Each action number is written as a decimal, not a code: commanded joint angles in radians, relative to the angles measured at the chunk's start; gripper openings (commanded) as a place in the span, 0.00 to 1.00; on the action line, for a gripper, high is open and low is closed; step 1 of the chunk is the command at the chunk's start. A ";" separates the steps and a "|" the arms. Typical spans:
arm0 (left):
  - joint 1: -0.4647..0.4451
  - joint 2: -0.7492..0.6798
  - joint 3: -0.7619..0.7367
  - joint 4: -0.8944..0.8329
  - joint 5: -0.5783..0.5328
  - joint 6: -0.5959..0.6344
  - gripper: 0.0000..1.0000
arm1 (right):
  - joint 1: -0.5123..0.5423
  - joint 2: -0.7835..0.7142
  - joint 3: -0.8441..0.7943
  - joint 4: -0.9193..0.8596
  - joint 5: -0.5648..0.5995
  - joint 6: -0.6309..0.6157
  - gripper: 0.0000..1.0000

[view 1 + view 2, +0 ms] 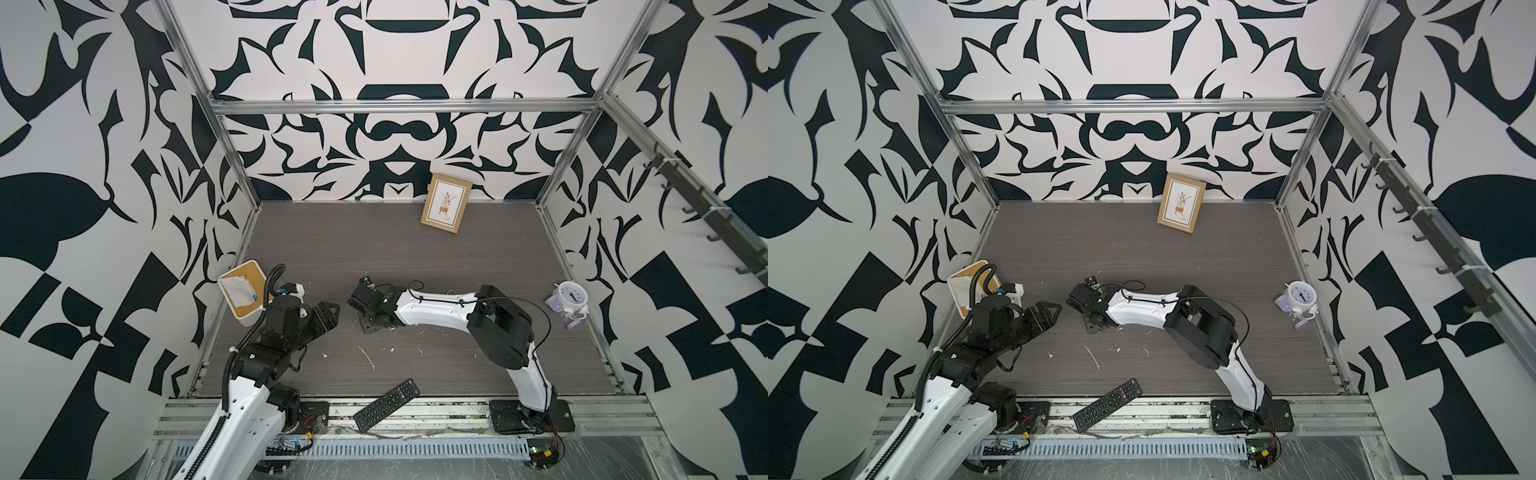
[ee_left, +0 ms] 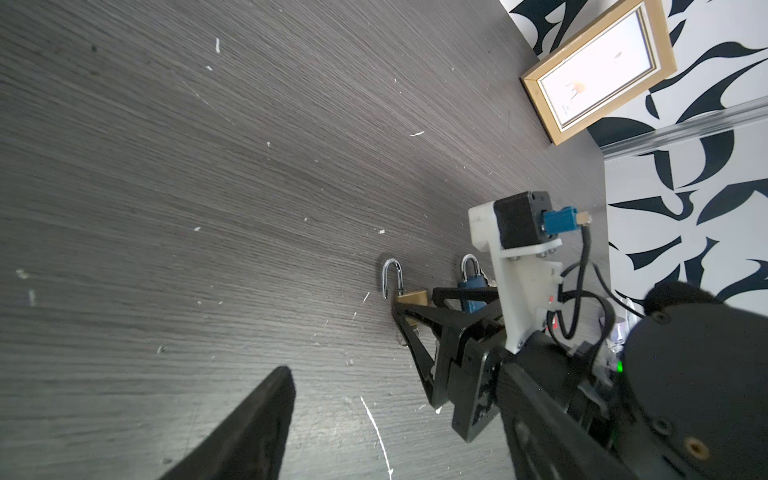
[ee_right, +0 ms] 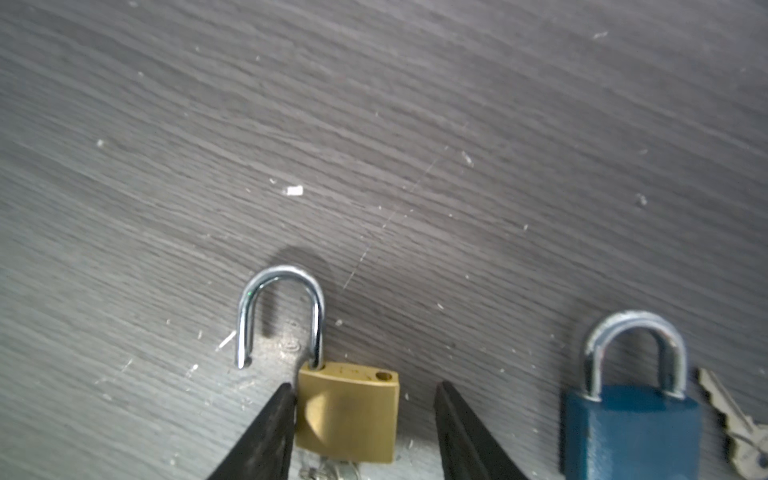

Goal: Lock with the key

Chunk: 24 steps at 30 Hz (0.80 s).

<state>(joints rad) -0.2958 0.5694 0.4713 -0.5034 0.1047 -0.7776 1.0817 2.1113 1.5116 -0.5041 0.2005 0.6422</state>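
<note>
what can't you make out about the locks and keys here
- Both top views: padlocks unseen, apparently under the right arm.
- Right wrist view: brass padlock bottom, blurred metal there, cut by frame edge.
- Same view: blue padlock base, key bow cut off.

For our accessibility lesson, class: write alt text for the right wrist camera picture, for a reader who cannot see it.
A brass padlock with its shackle swung open lies on a grey wood-grain table, between the open jaws of the right gripper. Nearby lies a closed blue padlock with a key beside it.
</note>
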 commanded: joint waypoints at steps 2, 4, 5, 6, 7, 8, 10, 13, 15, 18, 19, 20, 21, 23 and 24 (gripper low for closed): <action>0.028 -0.016 -0.026 -0.015 0.040 0.005 0.80 | 0.013 -0.003 0.051 -0.040 0.031 -0.009 0.53; 0.035 -0.021 -0.032 -0.013 0.049 0.005 0.81 | 0.021 0.011 0.070 -0.057 0.040 -0.012 0.53; 0.037 -0.023 -0.034 -0.011 0.052 0.005 0.81 | 0.024 0.016 0.075 -0.060 0.041 -0.013 0.53; 0.039 -0.022 -0.036 -0.011 0.055 0.006 0.81 | 0.024 0.022 0.081 -0.066 0.042 -0.015 0.53; 0.041 -0.019 -0.037 -0.012 0.059 0.009 0.81 | 0.027 0.028 0.087 -0.072 0.045 -0.016 0.52; 0.043 -0.016 -0.036 -0.011 0.063 0.011 0.81 | 0.027 0.033 0.091 -0.078 0.046 -0.016 0.52; 0.046 -0.012 -0.038 -0.011 0.068 0.014 0.81 | 0.027 0.040 0.094 -0.091 0.053 -0.017 0.51; 0.050 -0.012 -0.040 -0.010 0.071 0.017 0.81 | 0.028 0.042 0.089 -0.111 0.068 -0.015 0.51; 0.053 -0.012 -0.039 -0.009 0.072 0.018 0.80 | 0.028 0.038 0.075 -0.112 0.070 -0.011 0.50; 0.056 -0.009 -0.042 -0.004 0.077 0.019 0.81 | 0.028 0.032 0.047 -0.102 0.071 -0.007 0.47; 0.057 -0.008 -0.043 0.002 0.079 0.018 0.81 | 0.028 0.032 0.041 -0.103 0.071 -0.006 0.46; 0.058 -0.005 -0.045 0.003 0.079 0.019 0.81 | 0.029 0.032 0.037 -0.099 0.072 -0.006 0.44; 0.058 -0.003 -0.045 0.005 0.081 0.019 0.81 | 0.028 0.032 0.033 -0.100 0.073 -0.005 0.42; 0.060 0.004 -0.046 0.012 0.085 0.019 0.80 | 0.029 0.032 0.025 -0.099 0.077 -0.004 0.40; 0.060 0.006 -0.047 0.014 0.088 0.019 0.80 | 0.029 0.029 0.020 -0.096 0.077 -0.003 0.38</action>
<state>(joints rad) -0.2413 0.5705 0.4431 -0.4965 0.1787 -0.7662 1.1080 2.1509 1.5661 -0.5407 0.2543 0.6388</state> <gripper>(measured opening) 0.803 0.387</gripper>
